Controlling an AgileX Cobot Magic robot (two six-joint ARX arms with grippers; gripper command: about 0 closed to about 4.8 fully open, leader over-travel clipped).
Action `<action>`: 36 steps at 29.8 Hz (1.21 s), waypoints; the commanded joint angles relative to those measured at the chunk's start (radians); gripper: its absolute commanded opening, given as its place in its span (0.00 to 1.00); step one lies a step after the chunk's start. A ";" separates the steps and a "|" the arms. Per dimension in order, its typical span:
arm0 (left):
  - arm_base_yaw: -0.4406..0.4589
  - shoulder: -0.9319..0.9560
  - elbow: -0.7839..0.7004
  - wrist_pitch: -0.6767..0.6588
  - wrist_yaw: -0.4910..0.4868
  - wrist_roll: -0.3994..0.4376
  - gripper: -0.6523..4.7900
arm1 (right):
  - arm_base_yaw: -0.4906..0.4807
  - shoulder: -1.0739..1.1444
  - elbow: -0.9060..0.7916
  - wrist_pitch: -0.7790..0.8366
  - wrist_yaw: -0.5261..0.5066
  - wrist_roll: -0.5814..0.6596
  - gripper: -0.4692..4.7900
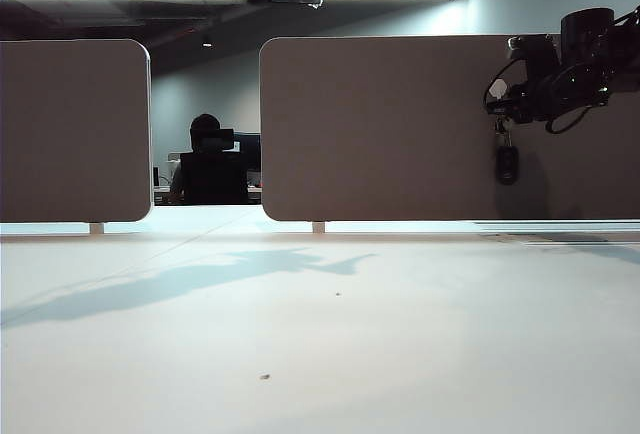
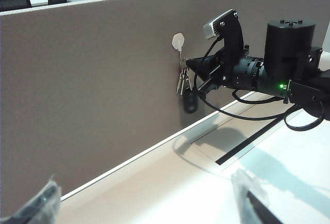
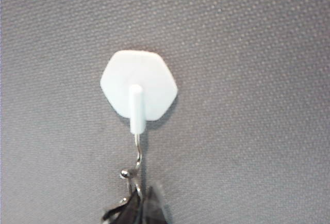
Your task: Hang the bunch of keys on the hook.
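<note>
In the exterior view, the right gripper (image 1: pixel 503 114) is high at about 2 o'clock, against the brown panel (image 1: pixel 400 124). The hook (image 1: pixel 498 88) shows as a small pale plate just beside the arm's tip. Under it hangs the bunch of keys (image 1: pixel 506 157), its black fob lowest. The white table (image 1: pixel 300 334) fills the lower half. The left gripper appears at the top edge, near 12 o'clock.

In the left wrist view, the left gripper (image 2: pixel 149 201) has its two blurred fingers (image 2: pixel 38 203) spread wide, at 7 and 5 o'clock, holding nothing. The hook (image 2: pixel 178 41) sits on the panel (image 2: pixel 93 95) near 12 o'clock. The bunch of keys (image 2: pixel 185 87) hangs under it, flat against the panel. The right gripper (image 2: pixel 193 72) points at the keys from 3 o'clock; its tips look pressed together at the key ring.

In the right wrist view, the hook (image 3: pixel 138 92) is in the centre, with a white peg. A thin metal wire goes down from the peg to the bunch of keys (image 3: pixel 135 203) at 6 o'clock. The dark tips of the right gripper (image 3: pixel 136 211) are closed there on the keys.
</note>
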 commanded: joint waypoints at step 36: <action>-0.002 -0.679 -0.018 -0.715 -0.185 -0.117 0.11 | 0.085 -0.648 -0.407 -0.443 0.056 -0.051 0.07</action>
